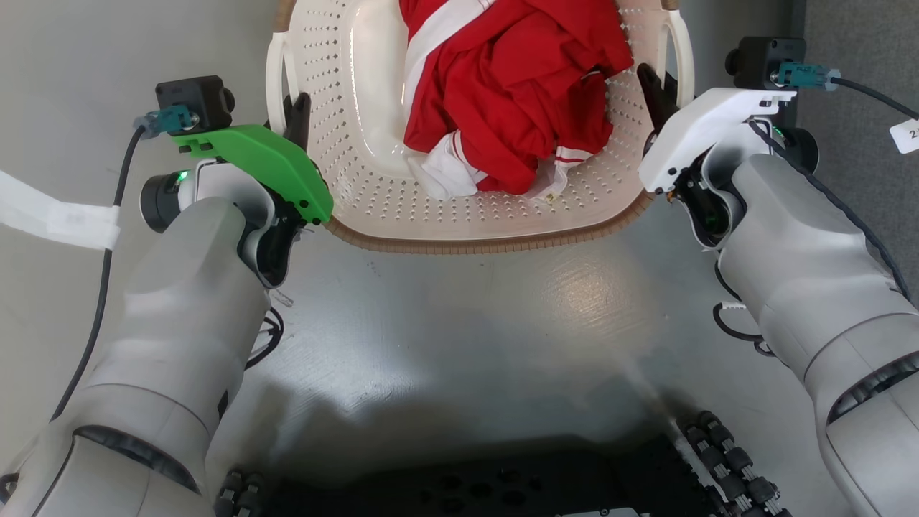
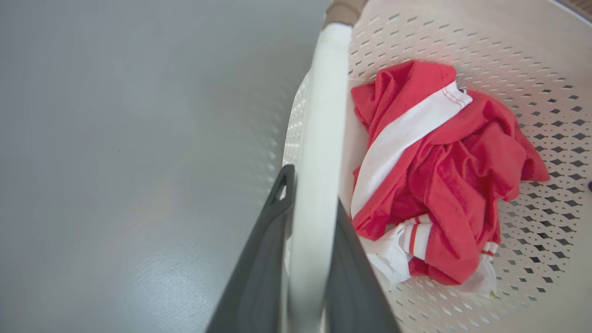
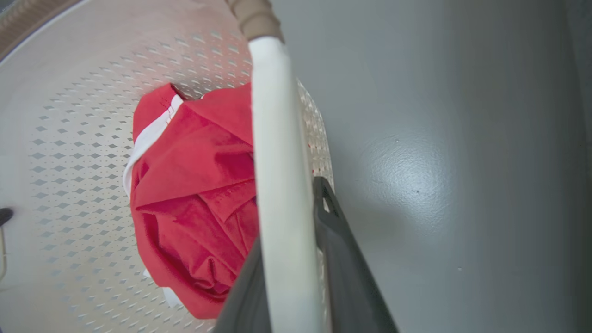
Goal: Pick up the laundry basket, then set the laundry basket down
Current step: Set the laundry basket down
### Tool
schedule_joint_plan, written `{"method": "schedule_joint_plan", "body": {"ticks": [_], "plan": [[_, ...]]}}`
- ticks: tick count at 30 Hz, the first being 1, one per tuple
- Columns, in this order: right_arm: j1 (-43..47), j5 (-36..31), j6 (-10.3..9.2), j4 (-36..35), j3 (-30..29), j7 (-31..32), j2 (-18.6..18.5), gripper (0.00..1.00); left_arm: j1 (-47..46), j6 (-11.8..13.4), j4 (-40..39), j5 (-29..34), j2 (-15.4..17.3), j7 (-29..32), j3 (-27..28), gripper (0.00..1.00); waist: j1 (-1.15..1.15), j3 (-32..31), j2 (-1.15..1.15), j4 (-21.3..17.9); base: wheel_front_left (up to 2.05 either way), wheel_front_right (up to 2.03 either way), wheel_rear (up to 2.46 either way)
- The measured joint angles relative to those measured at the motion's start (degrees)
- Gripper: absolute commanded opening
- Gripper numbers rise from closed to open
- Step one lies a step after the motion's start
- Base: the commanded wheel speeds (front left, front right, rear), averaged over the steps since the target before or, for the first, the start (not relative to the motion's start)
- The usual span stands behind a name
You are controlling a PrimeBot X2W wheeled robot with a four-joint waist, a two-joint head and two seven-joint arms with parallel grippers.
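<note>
A crumpled red-and-white garment [image 1: 517, 86] fills the right half of the basket [image 1: 373, 179], with bare perforated wall left of it. Nothing stands between the basket and either arm. A white strip [image 1: 57, 215] is wrapped round the left arm's camera cable, well left of the basket, and our dark base [image 1: 488, 488] is well back from its near rim. We cannot tell whether the basket rests on the floor or hangs just above it.

Both forearms reach forward alongside the basket, one on each side, fingers pointing away from us. The left gripper [image 1: 296, 115] sits at the basket's left handle [image 1: 273, 79]. From the left wrist, the two dark fingers [image 2: 273, 222] press either side of the white bar [image 2: 319, 138], so the jaws are closed on it. The right gripper [image 1: 655, 90] mirrors this at the right handle [image 1: 682, 57], with its fingers [image 3: 342, 249] pinching the bar [image 3: 277, 138] from both sides.
</note>
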Motion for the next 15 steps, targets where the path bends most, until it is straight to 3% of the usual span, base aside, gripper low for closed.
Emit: {"method": "schedule_joint_plan", "body": {"ticks": [1, 2, 3, 4, 5, 15], "plan": [[-0.1, 0.0, 0.0, 0.1, 0.0, 0.0, 0.0, 0.0, -0.1, 0.0, 0.0, 0.0, 0.0, 0.0, -0.1, 0.0, 0.0, 0.1, 0.0, 0.0, 0.0, 0.0, 0.0], [-0.1, 0.0, 0.0, 0.2, 0.0, -0.1, 0.1, 0.09, -0.1, 0.0, 0.1, 0.1, 0.0, 0.0, -0.4, 0.0, 0.0, 0.1, 0.0, 0.0, 0.0, 0.0, 0.0], [-0.2, 0.0, 0.0, 0.3, -0.1, -0.1, 0.1, 0.33, -0.2, 0.0, 0.2, 0.4, 0.0, 0.0, -0.6, 0.27, 0.0, 0.2, 0.0, 0.0, 0.0, 0.0, 0.0], [-0.3, 0.0, 0.02, 0.4, -0.2, -0.6, 0.1, 0.64, -0.2, 0.0, 0.3, 0.6, 0.0, -0.1, -0.7, 0.75, 0.0, 0.2, 0.0, -0.1, 0.0, 0.0, 0.0], [-0.4, 0.0, 0.02, 0.6, -0.3, -0.8, 0.1, 1.0, -0.2, -0.1, 0.5, 0.6, 0.0, -0.2, -0.7, 1.0, 0.0, 0.3, 0.0, -0.1, 0.0, 0.0, 0.0], [-1.3, 0.0, 0.01, 1.7, -1.0, -1.5, 0.1, 1.0, -0.9, -0.2, 1.2, 0.5, 0.1, -0.6, -0.9, 1.0, 0.0, 0.1, 0.0, -0.3, 0.0, 0.0, 0.0]]}}
